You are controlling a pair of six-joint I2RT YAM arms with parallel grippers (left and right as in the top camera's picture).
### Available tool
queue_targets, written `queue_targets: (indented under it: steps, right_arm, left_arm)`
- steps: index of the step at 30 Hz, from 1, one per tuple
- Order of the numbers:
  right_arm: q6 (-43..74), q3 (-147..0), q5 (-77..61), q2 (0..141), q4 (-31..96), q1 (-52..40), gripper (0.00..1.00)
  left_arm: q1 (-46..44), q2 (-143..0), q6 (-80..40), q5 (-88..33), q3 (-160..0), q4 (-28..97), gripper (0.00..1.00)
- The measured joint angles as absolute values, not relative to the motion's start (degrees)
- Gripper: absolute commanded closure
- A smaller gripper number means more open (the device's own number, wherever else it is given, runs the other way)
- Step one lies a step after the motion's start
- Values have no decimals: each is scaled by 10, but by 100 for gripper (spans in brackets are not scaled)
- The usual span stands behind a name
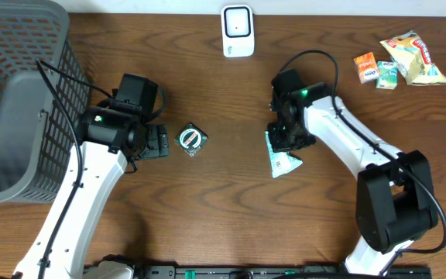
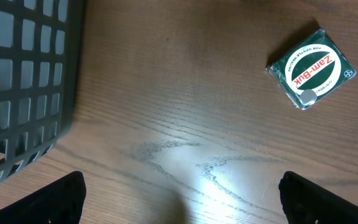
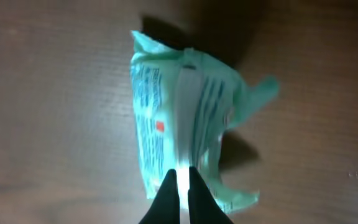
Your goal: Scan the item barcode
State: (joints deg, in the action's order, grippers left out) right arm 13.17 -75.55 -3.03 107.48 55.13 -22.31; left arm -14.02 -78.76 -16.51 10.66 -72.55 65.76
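The item, a pale green plastic packet (image 1: 285,162), lies on the wooden table right of centre. My right gripper (image 1: 285,139) is over its back end, and in the right wrist view the two fingers are shut (image 3: 182,172) on the packet's (image 3: 160,118) raised white centre seam. I cannot make out a barcode on it. A white scanner (image 1: 237,31) stands at the back edge, middle. My left gripper (image 1: 159,143) hangs wide open over bare wood (image 2: 180,186), holding nothing. A green Zam-Buk box (image 1: 192,140) (image 2: 309,70) lies just beyond its fingers.
A grey mesh basket (image 1: 14,101) (image 2: 23,74) fills the left side beside the left arm. At the back right lie a yellow snack bag (image 1: 414,58), an orange packet (image 1: 365,67) and a small green packet (image 1: 386,75).
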Motion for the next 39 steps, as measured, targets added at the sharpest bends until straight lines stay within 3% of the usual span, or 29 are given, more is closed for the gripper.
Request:
queue_targets:
  steps: [7,17,21,25,28,31,35,39]
  right_arm:
    - [152,-680,-8,1061,475,-223,99]
    - [174,-783,30,1062,669,-214,89]
    - [174,-815,33,1062,686,-216,89]
    - [175,-787,34,1062,649,-221,80]
    - [174,-738,33,1062,586,-223,80]
    - [175,-676,29,1063,512,-223,87]
    - [175,-670,26,1055,513,-219,78]
    - [175,-727,26,1062,616,-211,72]
  left_arm:
    - [-140,-788,-165,107,-726,658,2]
    - [-140,-788,-165,107,-726,657,2]
    - [-140,-788,-165,107,-726,658,2]
    - [-140,-788,-165,107,-726,657,2]
    - [-140,-788,-165,107,-726,658,2]
    - [-140,-788,-165,107,-726,658,2]
    - [-140,-788,-165,107,-726,658,2]
    - [-140,-788,-165,107,-726,658,2]
